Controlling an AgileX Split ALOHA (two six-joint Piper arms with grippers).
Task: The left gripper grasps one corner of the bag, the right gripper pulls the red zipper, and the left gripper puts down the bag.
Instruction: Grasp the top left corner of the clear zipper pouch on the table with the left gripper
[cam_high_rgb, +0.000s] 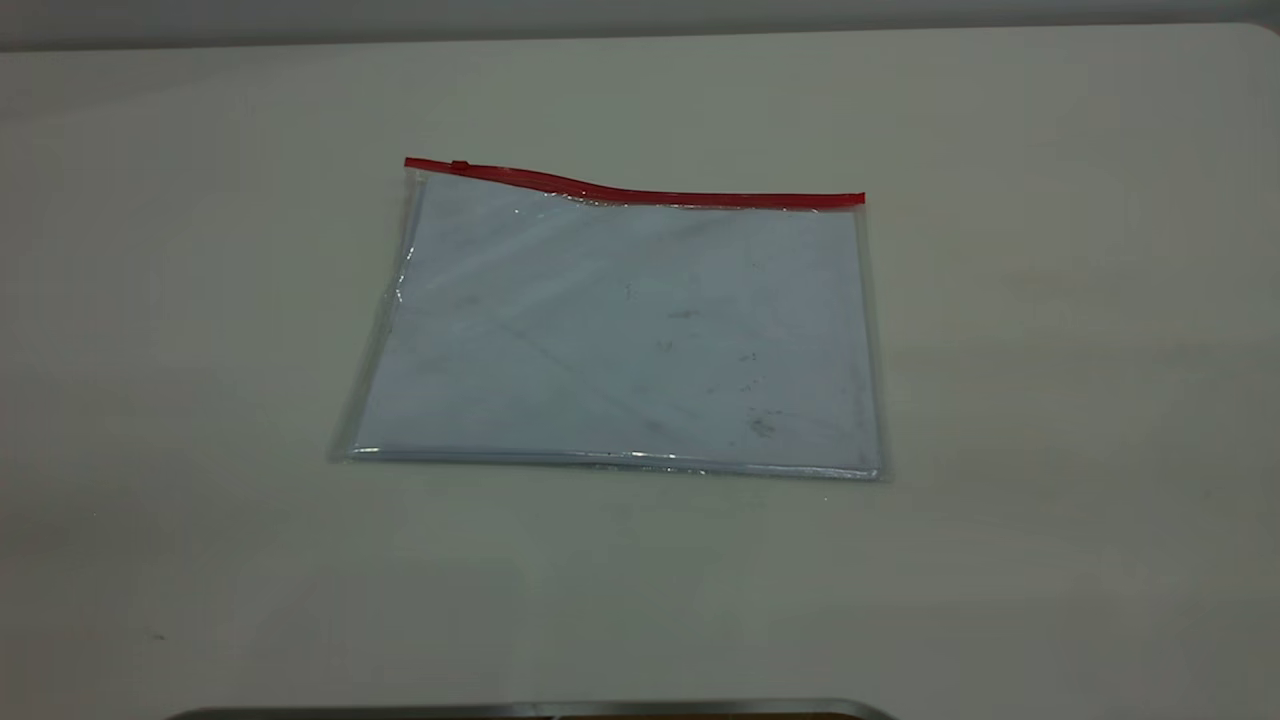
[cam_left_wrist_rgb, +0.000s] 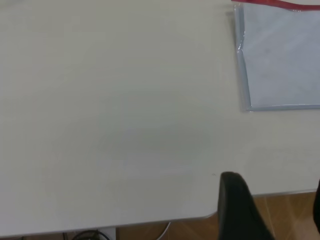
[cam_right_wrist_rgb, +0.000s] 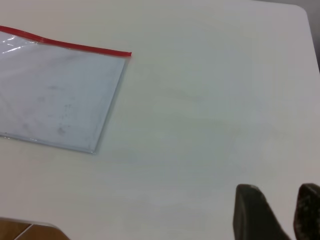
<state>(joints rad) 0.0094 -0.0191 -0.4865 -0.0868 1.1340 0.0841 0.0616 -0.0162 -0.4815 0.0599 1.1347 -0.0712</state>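
Inside the bag (cam_high_rgb: 620, 330) lies a smudged sheet (cam_high_rgb: 600, 370); zipper (cam_high_rgb: 640, 192) shut.

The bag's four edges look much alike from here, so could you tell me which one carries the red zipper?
The bag's far long edge: the red zipper runs only there.

**Bare test bench, lab-type robot workstation**

Plain off-white table (cam_high_rgb: 1050, 400), matte, rounded corners, no cloth or clutter. Wood-tone floor (cam_left_wrist_rgb: 280, 215) visible past the table edge in the left wrist view, with cables (cam_left_wrist_rgb: 90, 234) trailing under the tabletop. Black robot finger (cam_left_wrist_rgb: 240, 210) juts in at that edge. Pale grey wall (cam_high_rgb: 640, 15) behind the far side. Only item laid out: one clear zip bag (cam_high_rgb: 620, 330). Reads as a staged trial bench, not a home or shop
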